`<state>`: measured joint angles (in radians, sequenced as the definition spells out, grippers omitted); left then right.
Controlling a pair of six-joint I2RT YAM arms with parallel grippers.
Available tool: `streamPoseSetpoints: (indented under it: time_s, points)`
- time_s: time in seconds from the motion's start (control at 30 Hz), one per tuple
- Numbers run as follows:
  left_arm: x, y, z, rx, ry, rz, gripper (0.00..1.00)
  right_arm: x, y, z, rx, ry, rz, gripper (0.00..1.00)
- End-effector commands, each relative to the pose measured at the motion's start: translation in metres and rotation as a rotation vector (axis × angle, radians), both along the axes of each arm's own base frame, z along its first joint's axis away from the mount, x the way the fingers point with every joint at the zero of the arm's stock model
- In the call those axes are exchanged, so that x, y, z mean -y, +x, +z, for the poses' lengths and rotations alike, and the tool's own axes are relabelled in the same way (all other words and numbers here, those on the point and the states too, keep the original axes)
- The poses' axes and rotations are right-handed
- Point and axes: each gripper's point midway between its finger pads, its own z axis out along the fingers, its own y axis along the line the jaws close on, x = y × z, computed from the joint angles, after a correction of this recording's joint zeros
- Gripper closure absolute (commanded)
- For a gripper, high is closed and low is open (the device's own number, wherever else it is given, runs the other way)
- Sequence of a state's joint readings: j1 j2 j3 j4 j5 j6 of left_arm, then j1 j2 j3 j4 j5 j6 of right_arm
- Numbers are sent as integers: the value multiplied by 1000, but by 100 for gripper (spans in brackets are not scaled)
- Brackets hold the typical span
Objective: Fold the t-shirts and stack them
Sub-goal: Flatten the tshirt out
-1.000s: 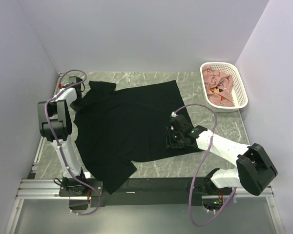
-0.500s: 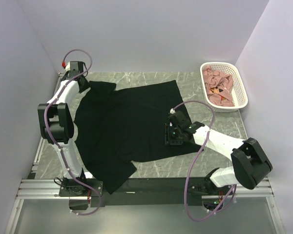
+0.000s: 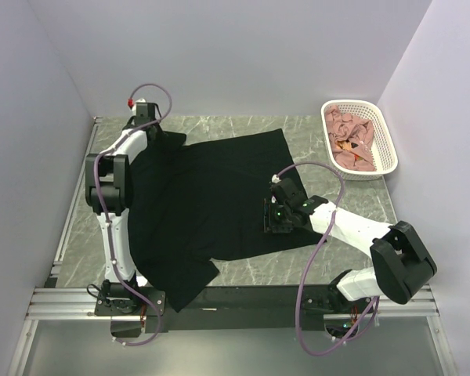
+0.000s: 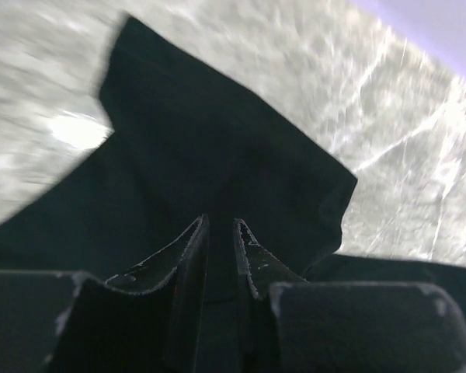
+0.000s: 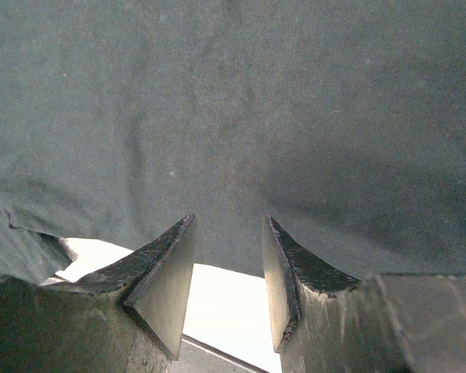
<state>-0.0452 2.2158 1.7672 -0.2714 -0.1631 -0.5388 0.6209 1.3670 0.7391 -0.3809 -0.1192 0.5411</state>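
Note:
The black t-shirt (image 3: 211, 196) lies spread flat on the marble table. My left gripper (image 3: 150, 129) is at its far left sleeve. In the left wrist view the fingers (image 4: 196, 247) are nearly together with black cloth (image 4: 217, 148) between them. My right gripper (image 3: 277, 216) rests at the shirt's right edge. In the right wrist view it (image 5: 228, 233) is open, with the shirt's edge (image 5: 241, 148) just behind the fingertips and bright table between them. The pink t-shirts (image 3: 351, 141) lie crumpled in the basket.
The white lattice basket (image 3: 376, 107) stands at the far right corner, by the right wall. Walls close in the table on the left, back and right. The arms' mounting rail (image 3: 243, 301) runs along the near edge, with the shirt's lower left sleeve draped over it.
My left arm has swung from the left wall rightward along the far edge onto the sleeve. My right gripper has barely moved at the shirt's edge.

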Motion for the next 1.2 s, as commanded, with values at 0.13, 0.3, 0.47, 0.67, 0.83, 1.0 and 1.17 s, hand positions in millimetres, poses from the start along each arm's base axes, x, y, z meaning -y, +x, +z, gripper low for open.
streamPoseSetpoints:
  time_s: [0.13, 0.3, 0.47, 0.67, 0.83, 1.0, 1.17]
  points:
    - [30, 30, -4, 57, -75, -61, 75, 3, -3, -1, 3, 6, 1, 54]
    - [40, 25, -37, -42, -127, -61, 72, 5, -5, 0, 2, -2, 8, 53]
    - [54, 23, -57, -86, -165, -78, 71, 6, -6, 1, 6, -3, 6, 53]
    - [76, 22, -73, -123, -188, -124, 70, 7, -6, 1, 7, -4, 9, 54]
    - [83, 28, -70, -100, -193, -150, 68, 9, -9, -2, 3, -10, 11, 54]
    - [90, 41, -62, -54, -218, -175, 65, 9, -10, -4, -1, -6, 7, 54]
    - [85, 48, -79, -76, -231, -137, 62, 10, -11, -4, -5, -13, 12, 54]
